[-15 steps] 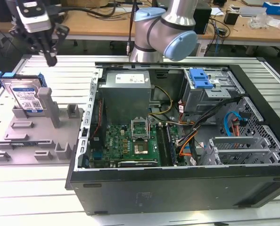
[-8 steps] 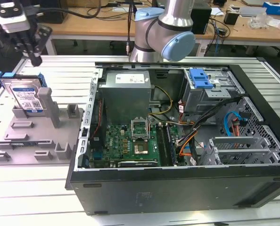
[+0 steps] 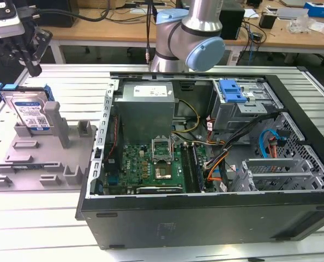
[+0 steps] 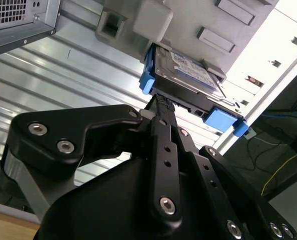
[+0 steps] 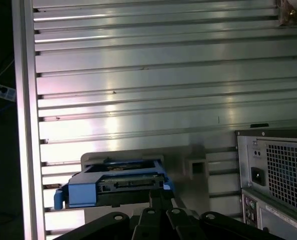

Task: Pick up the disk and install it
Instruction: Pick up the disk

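The disk (image 3: 30,112) stands on edge in a grey fixture (image 3: 25,164) at ten o'clock in the exterior view. The gripper (image 3: 35,66) hovers at its twelve o'clock; its jaws are together. The disk is probably stiff, weighty and shock-sensitive, so hold it by its blue-framed long edges.

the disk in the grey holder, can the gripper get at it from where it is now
Probably yes: the gripper hangs just above the disk, which stands on edge in the grey holder with its top edge bare, and nothing lies between them. Its jaws look shut, though.
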Motion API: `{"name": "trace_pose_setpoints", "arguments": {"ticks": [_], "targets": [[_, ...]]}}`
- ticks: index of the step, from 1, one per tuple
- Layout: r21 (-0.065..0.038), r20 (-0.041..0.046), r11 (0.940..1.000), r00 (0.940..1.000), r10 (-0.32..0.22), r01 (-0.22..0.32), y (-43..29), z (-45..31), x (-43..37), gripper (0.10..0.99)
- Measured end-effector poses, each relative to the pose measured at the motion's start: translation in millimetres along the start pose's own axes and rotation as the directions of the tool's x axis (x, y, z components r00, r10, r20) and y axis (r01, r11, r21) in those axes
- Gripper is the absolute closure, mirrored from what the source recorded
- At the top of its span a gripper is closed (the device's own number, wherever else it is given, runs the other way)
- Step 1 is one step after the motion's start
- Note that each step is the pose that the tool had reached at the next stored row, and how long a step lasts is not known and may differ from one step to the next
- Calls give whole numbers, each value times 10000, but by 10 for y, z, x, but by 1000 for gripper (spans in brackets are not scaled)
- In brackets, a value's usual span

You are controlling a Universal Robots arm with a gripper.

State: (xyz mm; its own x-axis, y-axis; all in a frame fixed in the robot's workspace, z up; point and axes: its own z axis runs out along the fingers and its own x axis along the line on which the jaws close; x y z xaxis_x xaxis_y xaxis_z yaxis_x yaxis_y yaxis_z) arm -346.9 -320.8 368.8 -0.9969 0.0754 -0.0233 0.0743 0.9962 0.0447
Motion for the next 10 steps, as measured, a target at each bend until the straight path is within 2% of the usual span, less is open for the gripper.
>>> {"name": "trace_pose_setpoints", "arguments": {"ticks": [10], "targets": [[-1, 0, 10000, 10000, -6, 6, 0, 0, 0, 980]]}}
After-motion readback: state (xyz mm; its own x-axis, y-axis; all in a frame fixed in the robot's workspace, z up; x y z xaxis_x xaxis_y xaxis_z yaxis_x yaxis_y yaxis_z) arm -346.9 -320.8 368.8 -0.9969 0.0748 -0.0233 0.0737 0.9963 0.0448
